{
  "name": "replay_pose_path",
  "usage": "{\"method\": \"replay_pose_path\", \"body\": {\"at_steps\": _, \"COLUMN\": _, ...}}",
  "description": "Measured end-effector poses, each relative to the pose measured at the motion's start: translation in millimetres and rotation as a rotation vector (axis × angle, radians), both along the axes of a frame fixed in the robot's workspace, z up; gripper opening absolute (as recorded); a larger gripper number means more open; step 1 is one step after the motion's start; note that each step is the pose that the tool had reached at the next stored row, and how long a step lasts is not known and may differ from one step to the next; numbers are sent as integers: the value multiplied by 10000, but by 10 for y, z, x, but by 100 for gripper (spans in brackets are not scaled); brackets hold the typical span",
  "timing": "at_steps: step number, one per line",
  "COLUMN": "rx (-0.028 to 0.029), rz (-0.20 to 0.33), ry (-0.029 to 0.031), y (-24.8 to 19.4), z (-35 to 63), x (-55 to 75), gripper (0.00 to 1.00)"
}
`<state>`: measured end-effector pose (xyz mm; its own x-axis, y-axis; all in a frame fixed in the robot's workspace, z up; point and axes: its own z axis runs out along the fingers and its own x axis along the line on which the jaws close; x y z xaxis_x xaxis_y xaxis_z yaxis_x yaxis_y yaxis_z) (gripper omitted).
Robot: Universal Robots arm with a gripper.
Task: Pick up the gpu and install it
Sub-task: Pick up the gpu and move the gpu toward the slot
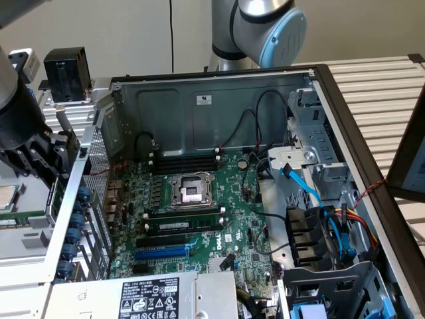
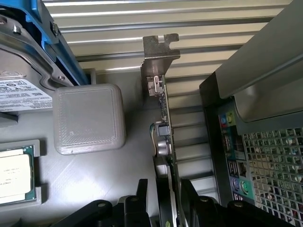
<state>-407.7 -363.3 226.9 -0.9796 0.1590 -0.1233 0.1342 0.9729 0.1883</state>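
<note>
The gpu appears edge-on in the wrist view, a thin green board with its metal end bracket pointing away from me. My gripper is open around it, one black finger on each side of the card. In the exterior view my gripper is at the gpu outside the open computer case, just beyond its perforated rear wall at the exterior view's left. The card stands on the grey parts tray.
Inside the case lies the large green motherboard with a blue slot, RAM sticks and a CPU socket. Cables and drive bays fill its right side. A grey square block, a CPU and a drive sit on the tray.
</note>
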Motion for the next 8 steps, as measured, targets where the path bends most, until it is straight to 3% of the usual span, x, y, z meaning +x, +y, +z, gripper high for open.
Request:
{"method": "replay_pose_path", "body": {"at_steps": 2, "rx": 60, "rz": 8, "ry": 0, "y": 1, "z": -6, "x": 0, "gripper": 41}}
{"method": "replay_pose_path", "body": {"at_steps": 8, "rx": 75, "rz": 2, "ry": 3, "y": 0, "z": -17, "x": 0, "gripper": 41}}
